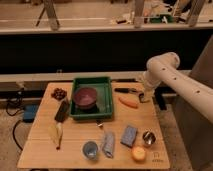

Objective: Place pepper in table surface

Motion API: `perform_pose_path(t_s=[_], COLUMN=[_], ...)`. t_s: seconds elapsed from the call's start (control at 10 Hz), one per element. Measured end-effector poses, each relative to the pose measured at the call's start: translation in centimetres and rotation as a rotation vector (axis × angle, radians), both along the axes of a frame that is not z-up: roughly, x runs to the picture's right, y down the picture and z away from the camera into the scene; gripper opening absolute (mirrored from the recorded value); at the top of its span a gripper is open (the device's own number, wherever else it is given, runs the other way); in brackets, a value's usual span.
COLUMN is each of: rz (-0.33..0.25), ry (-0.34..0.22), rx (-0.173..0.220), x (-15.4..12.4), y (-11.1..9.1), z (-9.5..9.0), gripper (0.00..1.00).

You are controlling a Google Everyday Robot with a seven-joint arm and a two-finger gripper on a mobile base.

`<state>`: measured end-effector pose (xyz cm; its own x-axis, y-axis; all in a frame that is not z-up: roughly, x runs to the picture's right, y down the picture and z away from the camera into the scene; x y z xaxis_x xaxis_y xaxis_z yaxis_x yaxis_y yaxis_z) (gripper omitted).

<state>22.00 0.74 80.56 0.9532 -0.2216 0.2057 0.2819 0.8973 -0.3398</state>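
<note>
The slim, tapered orange pepper (pixel 129 102) is laid on the light tan wooden-plank table surface (pixel 75 137), beside the green plastic tray (pixel 91 79); the gripper (pixel 144 96) (jaws apart, nothing held) is positioned just beside it.

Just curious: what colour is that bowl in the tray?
Purple bowl, clearest in the camera view. The gripper hangs open beside the orange pepper.

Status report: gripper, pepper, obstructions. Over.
Gripper open, just right of pepper. Pepper flat on table surface, beside green tray. Dark slim object behind it, apart.
</note>
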Motion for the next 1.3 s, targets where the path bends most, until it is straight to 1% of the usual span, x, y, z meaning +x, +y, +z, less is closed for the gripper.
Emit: perform_pose_path(t_s=[0.2,0.5,1.3], rz=[-0.006,-0.014,-0.017], ry=[-0.011,-0.029,-0.046], rx=[-0.002,-0.003,-0.029], x=[0.4,0.0,0.1], y=[0.2,0.2,0.8], z=[1.0,1.9,4.9], gripper=[0.8,0.8,0.8])
